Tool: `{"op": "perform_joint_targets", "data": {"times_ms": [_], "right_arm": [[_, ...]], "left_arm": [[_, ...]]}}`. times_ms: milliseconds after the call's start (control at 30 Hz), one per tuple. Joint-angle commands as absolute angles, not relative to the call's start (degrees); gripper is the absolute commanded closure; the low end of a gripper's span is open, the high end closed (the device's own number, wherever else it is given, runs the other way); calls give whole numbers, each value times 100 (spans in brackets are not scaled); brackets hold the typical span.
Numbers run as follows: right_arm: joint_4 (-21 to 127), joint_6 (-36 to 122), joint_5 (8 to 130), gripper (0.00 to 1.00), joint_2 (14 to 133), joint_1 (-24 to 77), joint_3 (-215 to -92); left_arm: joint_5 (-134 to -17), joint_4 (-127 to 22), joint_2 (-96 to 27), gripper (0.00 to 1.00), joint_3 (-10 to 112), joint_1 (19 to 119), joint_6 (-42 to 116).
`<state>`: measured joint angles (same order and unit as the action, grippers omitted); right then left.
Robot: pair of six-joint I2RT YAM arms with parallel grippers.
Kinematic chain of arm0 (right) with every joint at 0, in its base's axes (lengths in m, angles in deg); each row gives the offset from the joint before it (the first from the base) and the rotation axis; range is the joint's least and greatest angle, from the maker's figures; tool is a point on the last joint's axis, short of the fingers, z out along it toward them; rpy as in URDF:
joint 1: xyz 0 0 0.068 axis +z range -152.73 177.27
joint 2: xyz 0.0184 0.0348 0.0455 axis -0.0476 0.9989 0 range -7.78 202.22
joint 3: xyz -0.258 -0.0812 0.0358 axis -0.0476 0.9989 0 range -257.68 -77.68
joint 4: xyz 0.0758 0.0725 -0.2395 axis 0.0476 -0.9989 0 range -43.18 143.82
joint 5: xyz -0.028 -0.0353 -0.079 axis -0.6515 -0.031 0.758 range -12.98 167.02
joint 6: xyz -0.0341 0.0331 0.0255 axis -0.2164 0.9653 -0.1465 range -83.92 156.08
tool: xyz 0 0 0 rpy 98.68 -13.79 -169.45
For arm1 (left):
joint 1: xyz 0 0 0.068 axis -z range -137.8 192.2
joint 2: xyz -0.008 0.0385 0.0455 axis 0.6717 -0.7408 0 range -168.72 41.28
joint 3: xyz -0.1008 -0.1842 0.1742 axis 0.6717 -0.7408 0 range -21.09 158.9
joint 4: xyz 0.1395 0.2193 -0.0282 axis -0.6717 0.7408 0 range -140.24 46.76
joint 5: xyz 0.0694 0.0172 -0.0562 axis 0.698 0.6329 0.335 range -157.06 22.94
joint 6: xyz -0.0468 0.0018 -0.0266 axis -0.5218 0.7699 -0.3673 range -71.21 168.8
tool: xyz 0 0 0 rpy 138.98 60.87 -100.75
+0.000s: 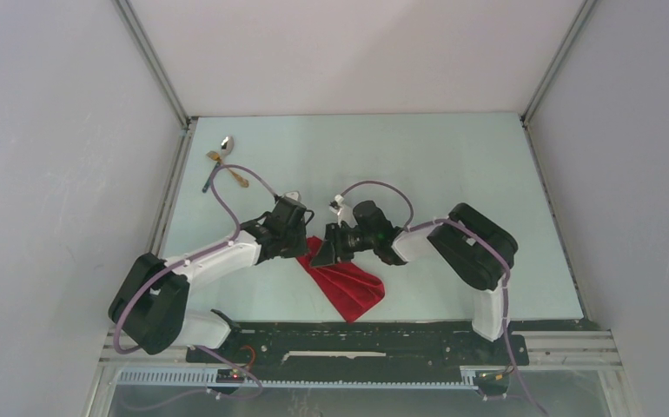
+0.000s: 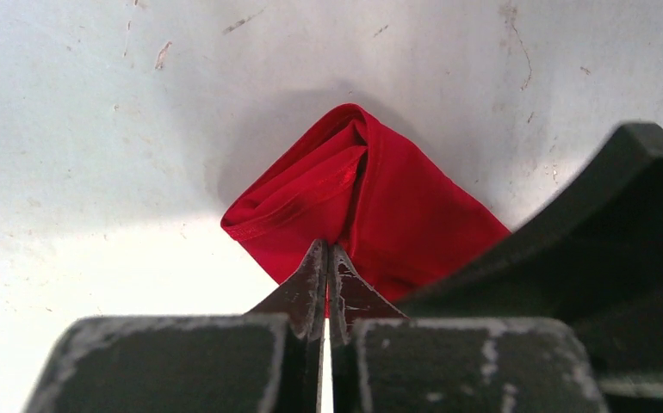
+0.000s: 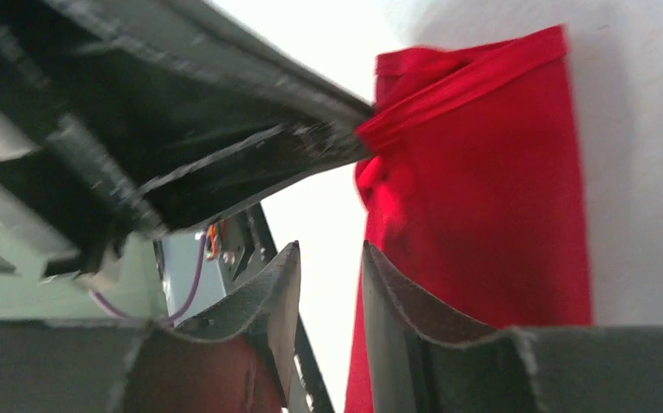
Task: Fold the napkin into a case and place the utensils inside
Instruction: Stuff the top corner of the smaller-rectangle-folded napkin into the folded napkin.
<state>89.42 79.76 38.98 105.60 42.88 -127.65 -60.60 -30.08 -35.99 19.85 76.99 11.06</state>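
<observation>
"Red napkin lies part-folded on the desk. The left claw pinches its edge and the right claw gapes beside it."

"Folding step, I'd judge. Next, lay that edge over cleanly. The utensils lie far-left."

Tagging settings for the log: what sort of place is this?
Probably a lab robot cell: white walls enclose a pale tabletop; left arm and right arm mount on a metal rail.

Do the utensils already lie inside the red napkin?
No, the utensils lie in the open at the far left, well apart from the napkin.
</observation>
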Motion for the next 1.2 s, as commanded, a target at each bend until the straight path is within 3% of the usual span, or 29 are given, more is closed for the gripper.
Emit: {"op": "perform_joint_targets", "data": {"times_ms": [0,333,467,667,900,1167], "right_arm": [[8297,7378,3632,58,9891,4264,-12614],[8532,7265,3565,59,10008,3826,-12674],[9182,7772,3407,76,10634,3815,-13018],[9654,8167,3453,87,11375,4027,-13487],[9936,8505,3827,92,11846,4381,-13720],[9818,8788,4732,87,12034,4348,-13622]], "left_arm": [[-5998,-3116,-3597,100,2168,7663,1039],[-6029,-3099,-3551,100,2142,7662,1037],[-6059,-3099,-3553,100,2183,7658,1047],[-6098,-3081,-3449,100,2197,7663,1043],[-6189,-3125,-3567,100,2241,7656,1032],[-6078,-3153,-3776,100,2193,7651,894]]}}
